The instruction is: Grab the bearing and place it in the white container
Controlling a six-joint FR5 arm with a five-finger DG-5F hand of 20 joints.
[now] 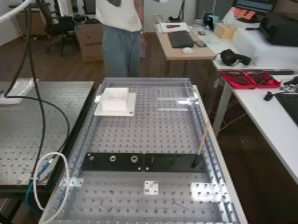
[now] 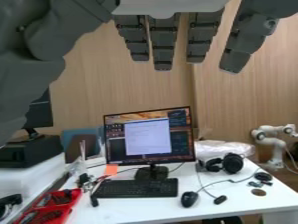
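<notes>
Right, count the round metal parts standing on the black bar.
3: the smaller nut, the larger nut, the bearing, left to right along the bar in the high view.

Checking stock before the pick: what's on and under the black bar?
On it: smaller nut, larger nut, bearing, plus a thin stick near one end. The bar hides what's beneath.

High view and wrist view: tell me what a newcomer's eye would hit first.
Probably the white container, bright against the grey perforated bench near its far end. Next, perhaps, the black bar across the bench's nearer half, with the shiny bearing on it. In the wrist view, likely the hand's straight dark fingers, with a lit monitor beyond on a white desk.
</notes>
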